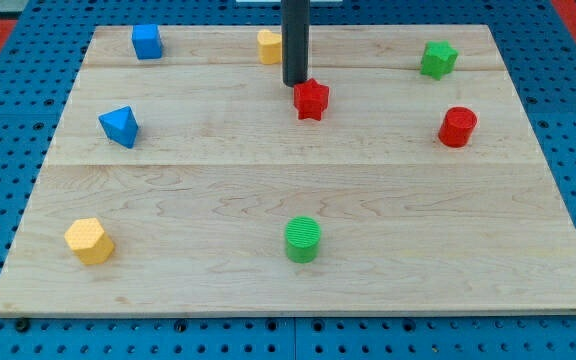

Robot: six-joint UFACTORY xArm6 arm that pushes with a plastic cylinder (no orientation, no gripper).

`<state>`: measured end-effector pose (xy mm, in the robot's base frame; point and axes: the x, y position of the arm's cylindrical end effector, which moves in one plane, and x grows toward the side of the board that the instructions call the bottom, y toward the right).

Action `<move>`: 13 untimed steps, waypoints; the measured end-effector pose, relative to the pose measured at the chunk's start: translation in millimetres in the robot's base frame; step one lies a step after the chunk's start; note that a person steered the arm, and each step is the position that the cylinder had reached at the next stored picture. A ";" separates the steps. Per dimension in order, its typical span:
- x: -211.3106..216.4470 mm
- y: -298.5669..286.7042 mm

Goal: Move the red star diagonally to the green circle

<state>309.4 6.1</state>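
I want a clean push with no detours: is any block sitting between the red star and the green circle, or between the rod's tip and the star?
Nothing visible blocks either. My tip sits right at the red star's upper-left edge, and bare board lies between the star and the green circle toward the view's bottom.

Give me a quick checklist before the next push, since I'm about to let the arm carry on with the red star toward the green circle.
1. My tip sits at the red star, on its upper-left side: ok.
2. Tip actually touching the star: cannot tell; they look adjacent.
3. Push side suits the goal: ok, roughly; the green circle lies toward the view's bottom, nearly straight below the star.
4. Path between star and circle free of other blocks: ok.
5. Yellow block beside the rod, partly hidden: ok, it lies behind the push direction.
6. Red cylinder well off to the view's right: ok.
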 end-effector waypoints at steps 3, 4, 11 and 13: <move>26.0 6.7; 26.0 31.0; 118.6 57.1; 127.5 53.5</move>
<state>436.8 59.6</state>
